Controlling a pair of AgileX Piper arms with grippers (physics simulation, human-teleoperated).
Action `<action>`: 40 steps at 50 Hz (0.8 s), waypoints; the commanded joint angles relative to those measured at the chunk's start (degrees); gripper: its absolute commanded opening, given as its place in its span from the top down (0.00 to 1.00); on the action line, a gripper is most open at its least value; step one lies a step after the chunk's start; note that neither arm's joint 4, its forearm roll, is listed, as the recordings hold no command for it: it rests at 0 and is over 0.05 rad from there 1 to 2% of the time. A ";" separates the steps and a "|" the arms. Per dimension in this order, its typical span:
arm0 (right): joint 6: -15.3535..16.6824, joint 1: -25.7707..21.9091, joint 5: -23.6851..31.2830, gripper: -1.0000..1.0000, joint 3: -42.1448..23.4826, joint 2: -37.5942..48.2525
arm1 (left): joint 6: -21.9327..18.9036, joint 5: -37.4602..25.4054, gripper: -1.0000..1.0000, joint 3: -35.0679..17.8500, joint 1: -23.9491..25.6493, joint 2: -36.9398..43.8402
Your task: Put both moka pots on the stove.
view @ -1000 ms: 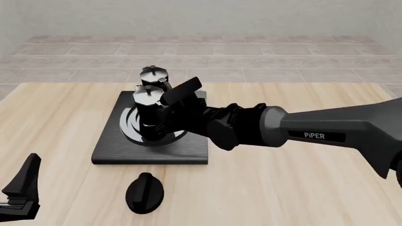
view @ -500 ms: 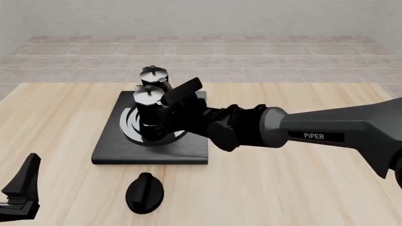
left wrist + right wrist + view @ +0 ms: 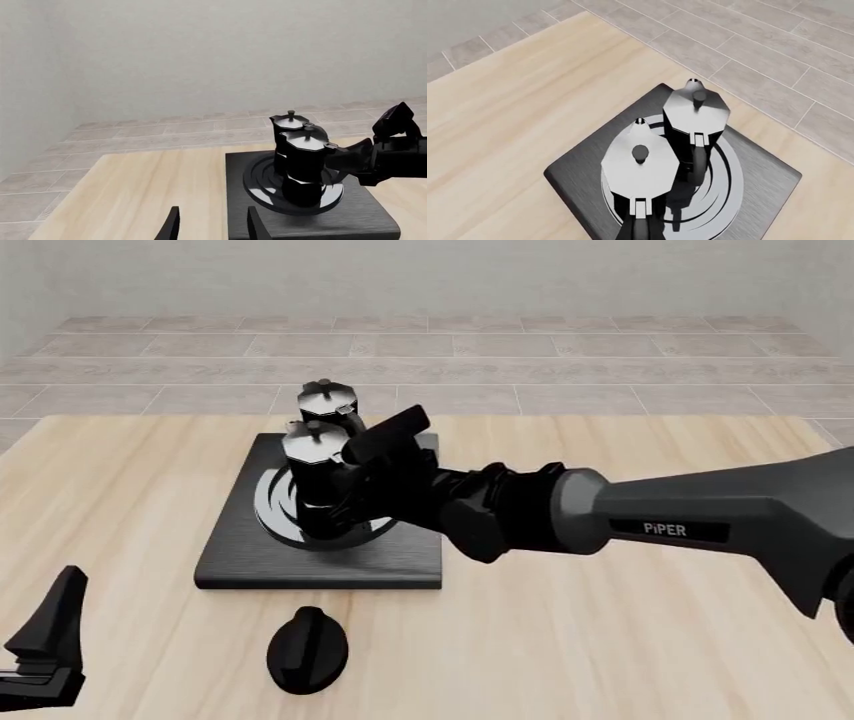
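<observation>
Both moka pots (image 3: 318, 455) stood on the stove (image 3: 320, 550); your right claw (image 3: 358, 468), grip unclear, needed releasing and withdrawing.

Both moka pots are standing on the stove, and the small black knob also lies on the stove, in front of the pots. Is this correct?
Not quite. Both moka pots do stand on the stove, but the small black knob lies on the wooden table, off the slab, nearer the camera. The front view shows this.
</observation>
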State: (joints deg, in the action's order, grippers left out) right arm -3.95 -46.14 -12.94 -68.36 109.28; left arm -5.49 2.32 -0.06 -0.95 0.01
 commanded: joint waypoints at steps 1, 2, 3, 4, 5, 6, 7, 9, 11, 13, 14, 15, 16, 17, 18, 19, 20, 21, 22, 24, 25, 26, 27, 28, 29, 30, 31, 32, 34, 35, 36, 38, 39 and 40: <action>-0.83 -1.00 1.54 1.00 0.46 -1.00 | 0.08 0.13 0.00 -0.01 -0.74 0.00; -0.83 -1.00 1.54 1.00 0.46 -1.00 | 0.08 0.13 0.00 -0.01 -0.74 0.00; -0.82 -0.97 1.56 1.00 0.47 -0.99 | 0.06 0.13 0.00 0.00 -0.72 0.00; -0.81 -0.95 1.55 1.00 0.47 -0.93 | 0.05 0.13 0.00 0.00 -0.72 0.00; -0.80 -0.93 1.57 1.00 0.45 -0.80 | 0.06 0.13 0.00 0.00 -0.74 0.00; -0.85 -1.05 1.67 1.00 0.40 -0.63 | 0.06 0.12 0.00 0.00 -0.74 0.00; -0.88 -1.01 1.69 1.00 0.38 -0.58 | 0.04 0.13 0.00 0.00 -0.73 0.00; -0.97 -0.91 1.87 1.00 0.19 -0.41 | 0.07 0.10 0.00 -0.02 -0.75 0.00; -1.08 -0.90 1.99 1.00 0.05 -0.19 | 0.05 0.06 0.00 -0.07 -0.73 0.00; -1.25 -1.06 2.01 1.00 0.06 -0.06 | 0.04 0.05 0.00 -0.09 -0.75 0.00; -1.32 -0.99 1.93 1.00 0.04 -0.01 | 0.04 0.04 0.00 -0.10 -0.74 0.00; -1.33 -0.92 1.95 1.00 -0.05 0.12 | 0.04 0.07 0.00 -0.06 -0.75 0.00; -1.41 -1.13 1.95 1.00 0.00 0.07 | 0.06 0.09 0.00 -0.04 -0.75 0.00; -1.36 -1.15 1.97 1.00 0.01 0.06 | 0.05 0.09 0.00 -0.05 -0.73 0.00; -1.38 -1.14 2.03 1.00 -0.01 0.09 | 0.05 0.08 0.00 -0.05 -0.72 0.00; -1.39 -1.18 2.07 1.00 -0.04 0.13 | 0.06 0.11 0.00 -0.02 -0.72 0.00; -1.41 -1.27 2.18 1.00 -0.11 0.22 | 0.06 0.12 0.00 -0.01 -0.73 0.00; -1.40 -1.31 2.22 1.00 -0.12 0.22 | 0.05 0.11 0.00 -0.01 -0.72 0.00; -1.42 -1.32 2.30 1.00 -0.18 0.23 | 0.07 0.10 0.00 -0.02 -0.74 0.00; -1.38 -1.21 2.38 1.00 -0.30 0.34 | 0.07 0.03 0.00 -0.11 -0.74 0.00; -1.48 -1.32 2.47 1.00 -0.34 0.38 | 0.06 0.09 0.00 -0.06 -0.75 0.00; -1.57 -1.42 2.57 1.00 -0.39 0.46 | 0.06 0.14 0.00 -0.01 -0.75 0.00; -1.53 -1.62 2.56 1.00 -0.33 0.45 | 0.07 0.17 0.00 0.01 -0.76 0.00; -1.60 -1.72 2.63 1.00 -0.34 0.49 | 0.08 0.17 0.00 0.00 -0.77 0.00; -1.55 -1.68 2.60 1.00 -0.34 0.50 | 0.07 0.18 0.00 0.00 -0.77 0.00; -1.43 -1.74 2.62 1.00 -0.37 0.52 | 0.07 0.18 0.00 0.01 -0.76 0.00; -1.45 -1.79 2.64 1.00 -0.38 0.54 | 0.09 0.18 0.00 0.02 -0.77 0.00; -1.45 -1.79 2.64 1.00 -0.38 0.54 | 0.09 0.18 0.00 0.02 -0.77 0.00; -1.42 -1.72 2.66 1.00 -0.40 0.51 | 0.09 0.18 0.00 -0.01 -0.76 0.00; -1.46 -1.71 2.68 0.00 -0.41 0.52 | 0.09 0.18 0.00 -0.01 -0.76 0.00; -1.46 -1.71 2.68 0.00 -0.41 0.52 | 0.09 0.18 0.00 -0.01 -0.76 0.00; -1.49 -1.73 2.73 0.00 -0.45 0.56 | 0.08 0.20 0.00 0.00 -0.75 0.00; -1.43 -1.84 2.69 0.00 -0.42 0.58 | 0.08 0.20 0.00 0.00 -0.75 0.00; -1.48 -1.76 2.74 0.00 -0.46 0.63 | 0.10 0.20 0.00 -0.01 -0.76 0.00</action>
State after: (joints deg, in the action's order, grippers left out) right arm -4.88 -46.68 -12.06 -69.15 111.01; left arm -5.61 2.32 -0.03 -0.92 0.01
